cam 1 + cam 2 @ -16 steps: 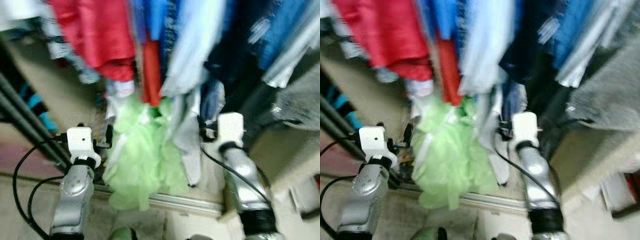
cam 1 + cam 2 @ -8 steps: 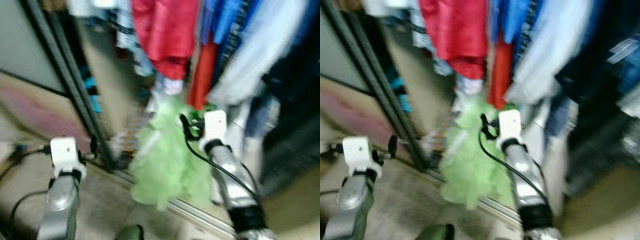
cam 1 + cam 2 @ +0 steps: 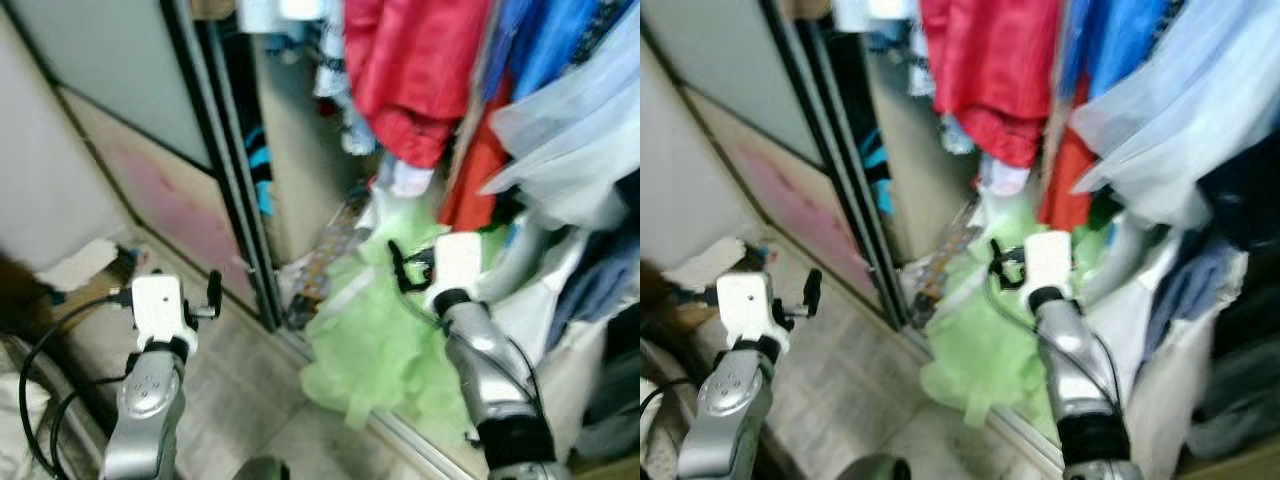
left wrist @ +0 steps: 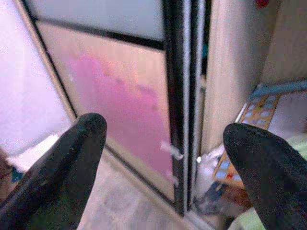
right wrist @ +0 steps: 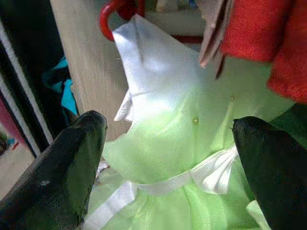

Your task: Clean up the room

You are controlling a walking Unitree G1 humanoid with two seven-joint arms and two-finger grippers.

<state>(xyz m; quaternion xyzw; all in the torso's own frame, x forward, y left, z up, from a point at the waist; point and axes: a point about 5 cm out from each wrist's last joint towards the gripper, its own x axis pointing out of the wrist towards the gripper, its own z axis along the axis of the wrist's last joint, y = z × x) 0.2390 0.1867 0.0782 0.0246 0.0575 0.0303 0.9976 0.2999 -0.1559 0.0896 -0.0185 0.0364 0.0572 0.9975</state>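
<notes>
View is swinging left vs a second ago, blur dropping: robot is turning toward the wardrobe's left edge, so more door and floor are now coming into frame beside the clothes. The things themselves look unmoved.

Left to right:
- Sliding door with dark frame, pinkish lower panel, sitting at the left.
- Left tool hovering over the floor just before the door edge, fingers spread wide, holding nothing.
- Green dress hanging low in the closet on a red hanger, hem spilling over the door track onto the floor.
- Right tool pointing straight at the dress bodice, near it, fingers wide apart, gripping nothing.
- Red clothes and blue clothes hanging above and to the right.

Read: dress is probably blocking the track. My guess is it's lining up to tuck the dress in or slide the door shut. Neither started yet.
</notes>
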